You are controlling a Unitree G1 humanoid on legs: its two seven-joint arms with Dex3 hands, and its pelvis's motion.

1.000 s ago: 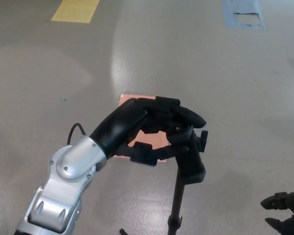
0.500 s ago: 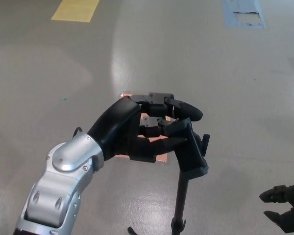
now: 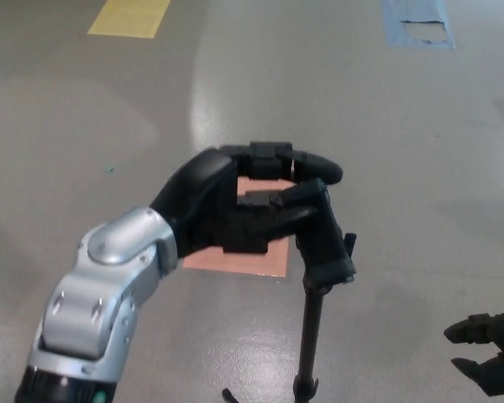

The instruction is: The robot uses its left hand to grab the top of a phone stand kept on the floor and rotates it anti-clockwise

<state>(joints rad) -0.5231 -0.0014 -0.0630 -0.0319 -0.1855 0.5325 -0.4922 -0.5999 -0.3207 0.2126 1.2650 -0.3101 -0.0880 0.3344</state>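
One black left hand (image 3: 256,210) has its fingers (image 3: 307,166) wrapped around the clamp head of the tall black phone stand (image 3: 323,248), which stands on the grey glossy floor (image 3: 109,126). The grab looks made; the anti-clockwise twist is under way. The right hand (image 3: 487,353) hangs loosely open, well apart. A pink square patch (image 3: 244,256) lies beneath; nothing blocks.

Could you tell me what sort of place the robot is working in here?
Probably a lab or workshop: a glossy grey floor bearing a yellow marking, a blue patch and a pinkish square.
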